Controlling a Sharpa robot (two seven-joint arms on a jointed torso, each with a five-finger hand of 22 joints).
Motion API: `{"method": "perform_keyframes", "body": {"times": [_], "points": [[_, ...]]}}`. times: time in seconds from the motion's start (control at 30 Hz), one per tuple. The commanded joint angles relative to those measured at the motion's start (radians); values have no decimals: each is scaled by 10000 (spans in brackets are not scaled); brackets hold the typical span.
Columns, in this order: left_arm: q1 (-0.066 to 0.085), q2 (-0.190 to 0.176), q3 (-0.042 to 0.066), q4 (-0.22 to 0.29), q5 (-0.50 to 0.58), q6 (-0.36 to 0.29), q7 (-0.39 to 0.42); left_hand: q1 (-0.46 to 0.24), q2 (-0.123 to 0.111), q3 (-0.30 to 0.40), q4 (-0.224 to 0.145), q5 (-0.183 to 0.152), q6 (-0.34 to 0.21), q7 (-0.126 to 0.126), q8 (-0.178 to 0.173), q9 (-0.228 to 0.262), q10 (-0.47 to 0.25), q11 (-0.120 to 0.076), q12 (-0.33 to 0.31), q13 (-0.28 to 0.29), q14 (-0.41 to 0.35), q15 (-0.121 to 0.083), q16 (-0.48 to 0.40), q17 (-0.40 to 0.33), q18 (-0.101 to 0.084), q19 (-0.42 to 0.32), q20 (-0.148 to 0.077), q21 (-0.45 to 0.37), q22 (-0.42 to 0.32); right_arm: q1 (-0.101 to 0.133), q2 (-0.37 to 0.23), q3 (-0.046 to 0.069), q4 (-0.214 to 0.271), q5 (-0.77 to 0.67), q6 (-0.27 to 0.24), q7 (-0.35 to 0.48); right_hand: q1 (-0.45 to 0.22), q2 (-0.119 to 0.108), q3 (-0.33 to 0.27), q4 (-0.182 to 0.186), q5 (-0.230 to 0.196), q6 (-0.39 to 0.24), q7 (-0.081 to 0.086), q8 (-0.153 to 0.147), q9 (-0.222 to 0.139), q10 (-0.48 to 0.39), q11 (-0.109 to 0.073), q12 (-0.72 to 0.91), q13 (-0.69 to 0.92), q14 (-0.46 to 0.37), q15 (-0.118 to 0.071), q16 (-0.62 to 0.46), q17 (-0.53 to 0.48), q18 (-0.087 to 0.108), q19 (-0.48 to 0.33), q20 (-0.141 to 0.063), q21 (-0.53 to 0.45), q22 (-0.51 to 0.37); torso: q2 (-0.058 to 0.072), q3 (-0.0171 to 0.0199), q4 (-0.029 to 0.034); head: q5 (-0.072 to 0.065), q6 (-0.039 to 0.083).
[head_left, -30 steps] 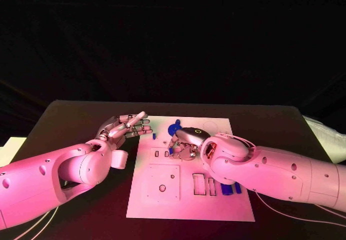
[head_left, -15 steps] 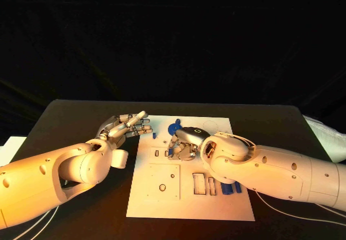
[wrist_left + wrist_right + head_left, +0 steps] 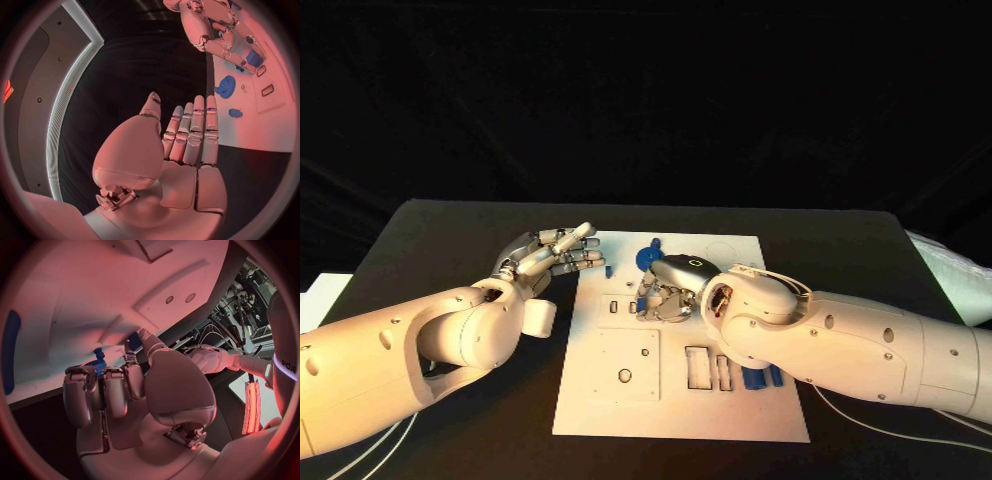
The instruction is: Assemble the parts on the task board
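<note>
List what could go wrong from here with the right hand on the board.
The right robot hand is curled over a small blue part on the task board, hiding the slot from the head view, so misalignment may go unnoticed. The blue gear lies close beside it and could get knocked.

Hardly any readable text anywhere. Only a few pale lowercase letters, something like "edie" (cut off by the circle's rim, so uncertain), running along the white arm at the edge of the right wrist view. Nothing legible printed on the task board, just outlines of slots and holes. No letters or numbers made out on the blue parts, on either robot hand, or on the table.
</note>
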State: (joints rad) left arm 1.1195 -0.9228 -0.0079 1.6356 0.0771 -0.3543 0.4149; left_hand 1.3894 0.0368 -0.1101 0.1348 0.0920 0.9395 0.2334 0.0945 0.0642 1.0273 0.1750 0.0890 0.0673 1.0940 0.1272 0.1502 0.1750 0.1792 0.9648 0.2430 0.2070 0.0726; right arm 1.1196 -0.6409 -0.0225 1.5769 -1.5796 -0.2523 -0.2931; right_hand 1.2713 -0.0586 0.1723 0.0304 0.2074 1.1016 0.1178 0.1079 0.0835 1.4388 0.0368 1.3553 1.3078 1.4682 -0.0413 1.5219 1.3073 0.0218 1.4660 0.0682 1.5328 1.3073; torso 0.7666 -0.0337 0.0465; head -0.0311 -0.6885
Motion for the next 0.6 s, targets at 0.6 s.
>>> {"method": "perform_keyframes", "body": {"times": [0.6], "points": [[6, 43, 7, -3, 25, 211, 21, -47, 68, -55, -7, 5, -1, 46, -64, 15, -16, 72, -65, 4, 20, 50, -64, 20, 41, 73, -17, -35, -10, -176, -38, -104, 13, -98, -467, -419, -240, -468, -788, 378, -40, -1004, 284, -431, -178, -845, 245, -1127, -127, 774, 289, -94, 1501, 65, 299, 264, -171, 1424, 2, -2, 5, -20, 17]]}}
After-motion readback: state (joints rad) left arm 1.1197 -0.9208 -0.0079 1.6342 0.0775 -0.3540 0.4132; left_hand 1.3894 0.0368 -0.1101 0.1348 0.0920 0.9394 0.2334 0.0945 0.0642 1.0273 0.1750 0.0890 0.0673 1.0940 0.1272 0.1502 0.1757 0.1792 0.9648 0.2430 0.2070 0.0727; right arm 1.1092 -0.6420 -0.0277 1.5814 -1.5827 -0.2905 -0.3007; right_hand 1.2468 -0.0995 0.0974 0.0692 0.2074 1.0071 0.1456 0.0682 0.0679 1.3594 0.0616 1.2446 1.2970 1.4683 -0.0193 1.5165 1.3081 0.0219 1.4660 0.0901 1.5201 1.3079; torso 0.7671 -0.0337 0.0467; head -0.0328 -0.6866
